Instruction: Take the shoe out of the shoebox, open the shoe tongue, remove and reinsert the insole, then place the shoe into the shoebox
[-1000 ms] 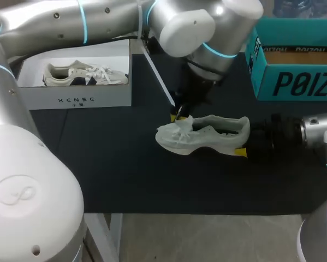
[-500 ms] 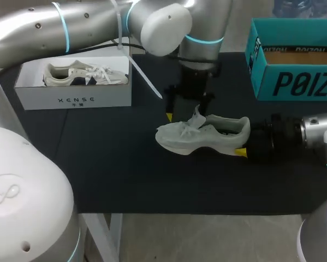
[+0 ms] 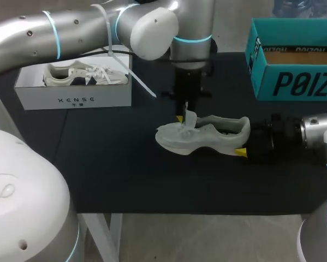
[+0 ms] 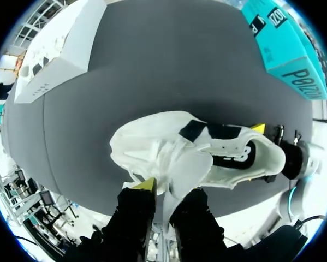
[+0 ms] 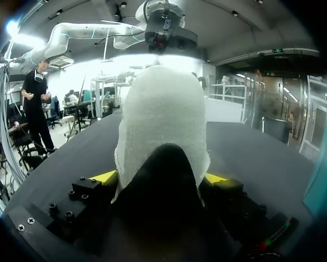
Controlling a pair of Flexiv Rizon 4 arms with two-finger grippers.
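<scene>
Tongue point(image 3: 189, 117) raised by left pincer point(image 4: 166, 190), clenched on it | right pincer point(image 5: 160, 177) clamps shoe point(image 3: 218, 136) heel

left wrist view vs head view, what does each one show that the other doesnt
Only the left wrist view: the left pincer up close, shut on the tongue of the white shoe, one finger on either side. Only the head view: the left arm coming in over the table. Both: the white shoe on the black table, the right pincer at its heel, and the teal box.
</scene>
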